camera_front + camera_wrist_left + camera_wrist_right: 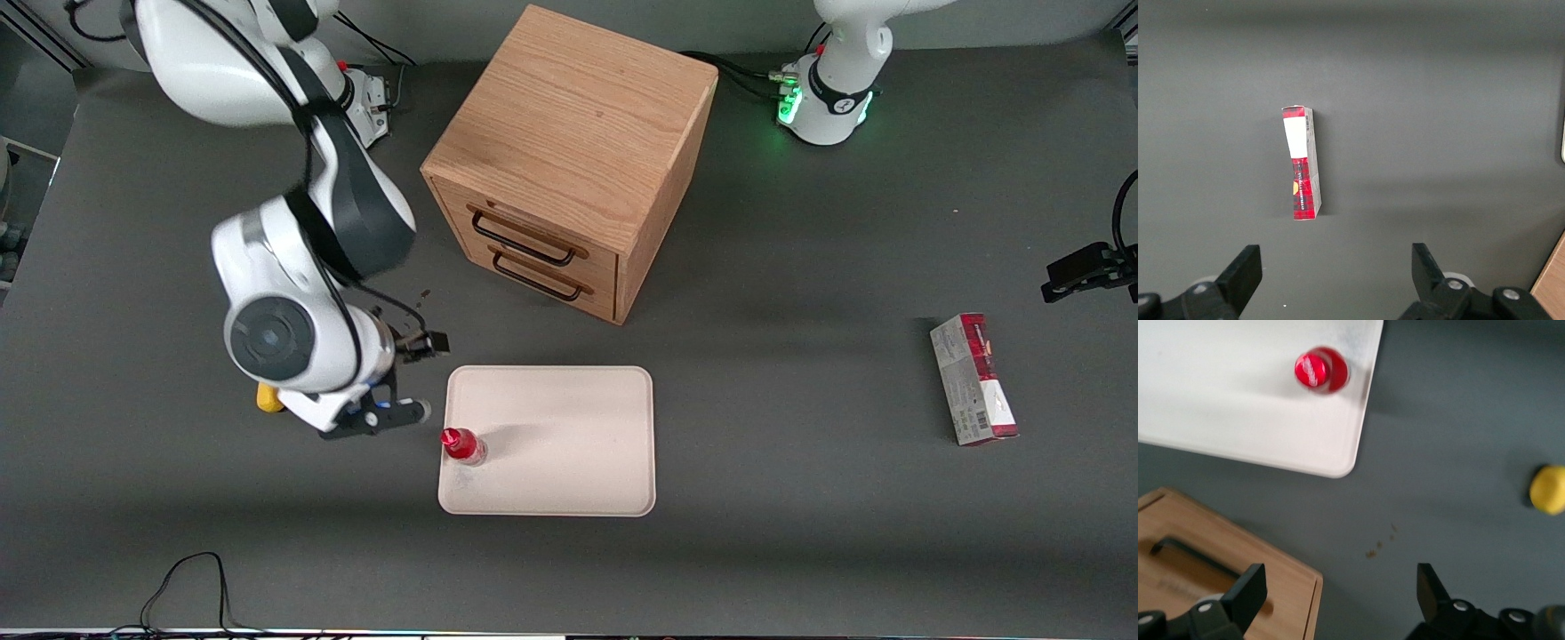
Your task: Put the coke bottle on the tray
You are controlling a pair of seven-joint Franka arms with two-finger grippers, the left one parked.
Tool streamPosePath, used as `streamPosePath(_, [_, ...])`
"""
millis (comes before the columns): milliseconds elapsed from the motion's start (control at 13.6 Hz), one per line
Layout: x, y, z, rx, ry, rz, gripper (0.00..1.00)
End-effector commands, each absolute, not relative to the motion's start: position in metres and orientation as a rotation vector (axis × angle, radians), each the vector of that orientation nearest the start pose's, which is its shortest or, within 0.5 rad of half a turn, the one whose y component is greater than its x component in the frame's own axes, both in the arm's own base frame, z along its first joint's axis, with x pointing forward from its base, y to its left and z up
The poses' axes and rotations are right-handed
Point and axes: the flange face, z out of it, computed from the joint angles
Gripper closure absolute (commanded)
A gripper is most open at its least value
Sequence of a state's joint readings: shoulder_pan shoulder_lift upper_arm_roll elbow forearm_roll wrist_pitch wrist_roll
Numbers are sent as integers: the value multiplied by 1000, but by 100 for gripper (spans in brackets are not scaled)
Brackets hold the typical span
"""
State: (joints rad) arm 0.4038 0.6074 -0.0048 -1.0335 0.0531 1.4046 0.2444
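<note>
Front view, red coke bottle (463, 445) upright (capped), gripper (1338, 587) spread

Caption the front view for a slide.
Bottle upright on the tray, right arm's open hand above the table beside it.

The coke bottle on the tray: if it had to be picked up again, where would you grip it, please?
Probably from straight above, closing across the coke bottle below its cap: it stands upright near the tray edge. The gripper is open above the table.
</note>
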Motion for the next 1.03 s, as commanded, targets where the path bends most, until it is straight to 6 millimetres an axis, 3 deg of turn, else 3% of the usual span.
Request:
streamPosePath(0, [583,248,521,-3153,-191,387,0])
streamPosePath(221, [549,195,556,-3155,-105,346,0])
streamPosePath(368, [538,152,567,-3137,-80,293,0])
streamPosePath(516, [529,122,571,-3122,-37,256,0])
streamPosePath(958, [528,15,581,-3092,14,171,0])
